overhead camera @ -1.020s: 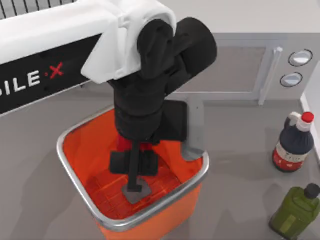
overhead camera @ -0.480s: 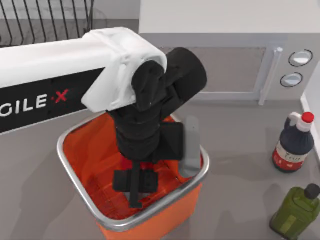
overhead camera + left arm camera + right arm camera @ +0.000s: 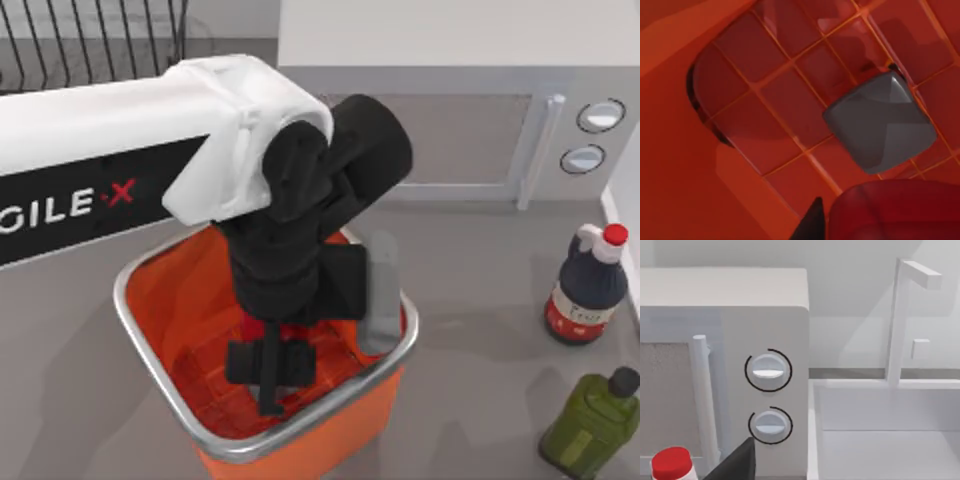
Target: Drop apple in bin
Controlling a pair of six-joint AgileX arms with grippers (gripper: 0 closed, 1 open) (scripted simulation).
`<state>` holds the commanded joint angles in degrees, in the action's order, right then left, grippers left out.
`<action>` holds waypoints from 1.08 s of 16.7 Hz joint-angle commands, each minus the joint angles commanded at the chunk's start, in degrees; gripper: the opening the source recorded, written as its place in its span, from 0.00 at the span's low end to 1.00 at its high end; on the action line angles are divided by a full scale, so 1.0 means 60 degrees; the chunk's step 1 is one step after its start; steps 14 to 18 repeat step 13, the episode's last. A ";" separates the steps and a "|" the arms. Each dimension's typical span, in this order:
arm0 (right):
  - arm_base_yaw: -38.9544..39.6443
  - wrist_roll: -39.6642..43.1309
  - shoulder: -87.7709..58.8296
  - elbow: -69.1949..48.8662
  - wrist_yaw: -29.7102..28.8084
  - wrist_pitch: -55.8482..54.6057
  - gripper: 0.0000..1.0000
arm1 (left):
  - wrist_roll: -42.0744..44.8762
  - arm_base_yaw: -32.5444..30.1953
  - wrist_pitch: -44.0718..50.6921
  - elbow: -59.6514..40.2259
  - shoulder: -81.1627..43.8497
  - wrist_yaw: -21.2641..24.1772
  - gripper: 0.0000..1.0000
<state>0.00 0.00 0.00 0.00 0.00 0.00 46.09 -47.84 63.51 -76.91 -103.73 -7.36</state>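
The left arm reaches in from the left side of the table and bends straight down into the bin (image 3: 150,300), an orange square container with a silver rim that stands at the lower middle of the top view. The left gripper (image 3: 268,372) hangs low inside the bin, above the gridded floor, with its dark fingers pointing down. A sliver of red shows just under the black wrist body, between it and the fingers, and the left wrist view has a rounded, glossy red shape at its near edge: this looks like the apple (image 3: 895,210), sitting at the gripper and above the bin floor, beside the grey square (image 3: 880,122) set in the grid. I cannot tell from these views whether the fingers are clamped on the fruit or spread apart. A grey flat piece on the right side of the wrist is part of the arm. Behind the bin is a white microwave (image 3: 480,100) with two round knobs; the right wrist view looks at those same knobs. On the right side of the table stand a dark sauce bottle (image 3: 583,290) with a red cap and, nearer the camera, a green bottle (image 3: 592,420). A wire rack (image 3: 90,40) sits at the far left.
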 joint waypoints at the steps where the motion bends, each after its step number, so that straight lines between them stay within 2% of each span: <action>1: 0.0000 0.0000 0.0000 0.0000 0.0000 0.0000 1.00 | 0.0000 0.0000 0.0000 0.0000 0.0000 0.0000 0.53; 7: 0.0000 0.0000 0.0000 0.0000 0.0000 0.0000 1.00 | 0.0000 0.0000 0.0000 0.0000 0.0000 0.0000 0.98; 18: 0.0000 0.0000 0.0000 0.0000 0.0000 0.0000 1.00 | 0.0000 0.0000 0.0000 0.0000 0.0000 0.0000 1.00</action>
